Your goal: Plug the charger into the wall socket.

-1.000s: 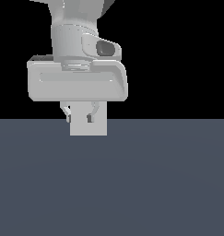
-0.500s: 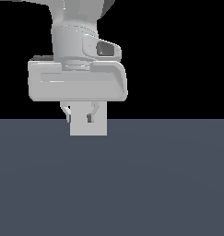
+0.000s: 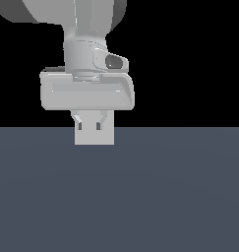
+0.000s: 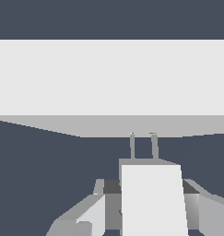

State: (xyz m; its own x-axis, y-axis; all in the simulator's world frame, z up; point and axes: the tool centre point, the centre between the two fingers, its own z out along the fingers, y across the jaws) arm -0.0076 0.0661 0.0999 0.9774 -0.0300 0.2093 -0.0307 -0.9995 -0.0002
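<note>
In the wrist view the charger (image 4: 152, 198), an off-white block, sits between my fingers (image 4: 92, 213) with the gripper (image 4: 152, 209) shut on it. Its two grey prongs (image 4: 143, 146) point at the wall socket (image 4: 111, 78), a broad light-grey plate. The prong tips meet the two yellowish holes (image 4: 142, 133) on its face. In the exterior view the socket (image 3: 94, 137) appears as a small square plate under the hand. The gripper (image 3: 89, 123) hangs right at its upper edge, and the charger is hidden there.
A dark grey-blue floor (image 3: 140, 197) spreads under the socket. The bulky white hand and wrist (image 3: 86, 91) hang above the plate against a black background.
Hardly anything differs. The hand has shifted only slightly in the exterior view, and the socket plate stays where it was.
</note>
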